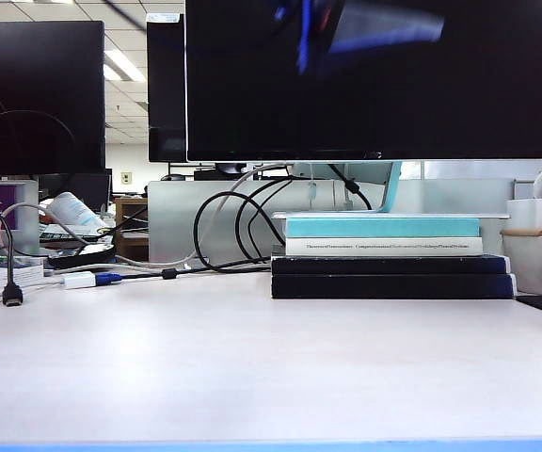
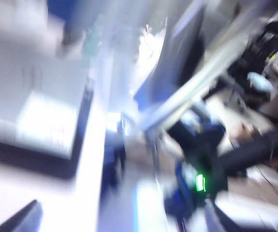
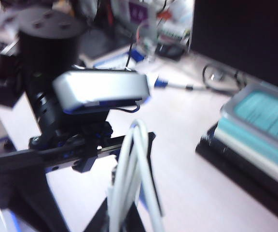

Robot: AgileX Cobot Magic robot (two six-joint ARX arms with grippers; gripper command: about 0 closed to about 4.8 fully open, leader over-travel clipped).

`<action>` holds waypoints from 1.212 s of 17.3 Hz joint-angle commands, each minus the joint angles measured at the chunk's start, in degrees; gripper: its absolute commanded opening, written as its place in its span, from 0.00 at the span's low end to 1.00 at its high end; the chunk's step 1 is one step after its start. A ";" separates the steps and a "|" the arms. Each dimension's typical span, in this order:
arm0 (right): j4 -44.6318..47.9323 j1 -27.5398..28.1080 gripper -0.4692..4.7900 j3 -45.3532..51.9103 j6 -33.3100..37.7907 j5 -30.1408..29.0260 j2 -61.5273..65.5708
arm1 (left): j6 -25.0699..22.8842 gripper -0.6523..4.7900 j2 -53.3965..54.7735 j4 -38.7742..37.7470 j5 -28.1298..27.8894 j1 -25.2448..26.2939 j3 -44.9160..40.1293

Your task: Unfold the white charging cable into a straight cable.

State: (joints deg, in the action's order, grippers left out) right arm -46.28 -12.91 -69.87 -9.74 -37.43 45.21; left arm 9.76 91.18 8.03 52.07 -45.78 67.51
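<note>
The white charging cable point(image 3: 132, 164) shows only in the right wrist view, as a bundle of folded glossy strands rising from between two black fingers. My right gripper point(image 3: 124, 217) is shut on that bundle, held above the pale tabletop. The left wrist view is badly motion-blurred. In it my left gripper point(image 2: 117, 218) is open, its dark fingertips point(image 2: 18, 220) far apart with nothing between them. The left arm's wrist, with its grey camera box point(image 3: 100, 89), hangs close beyond the cable. Neither gripper nor the cable appears in the exterior view.
A stack of books point(image 1: 389, 254) lies at the back right of the white table point(image 1: 252, 367), under a large dark monitor point(image 1: 370, 75). Black looping cables point(image 1: 233, 226) and a white adapter with a blue plug point(image 1: 87, 279) sit at the back left.
</note>
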 commanded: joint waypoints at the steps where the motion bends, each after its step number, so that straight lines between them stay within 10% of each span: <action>1: 5.68 0.00 0.08 -0.24 2.95 1.18 -1.49 | 4.70 1.00 -0.24 16.39 -4.63 0.02 -0.39; 8: 12.37 0.00 0.08 -0.09 5.55 3.87 -5.55 | 23.65 1.00 0.31 63.98 -7.89 0.66 -10.75; 18: 22.56 -0.15 0.08 4.22 15.82 -8.66 -5.22 | 33.53 1.00 2.97 71.45 -8.94 0.59 -10.84; 21: 22.82 -1.18 0.08 5.53 16.00 -9.27 -5.25 | 34.49 0.67 2.99 72.00 -9.88 0.57 -10.84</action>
State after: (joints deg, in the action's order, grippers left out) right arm -24.53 -13.69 -64.38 5.80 -46.35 40.05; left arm 43.57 94.26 79.09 42.33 -45.15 56.49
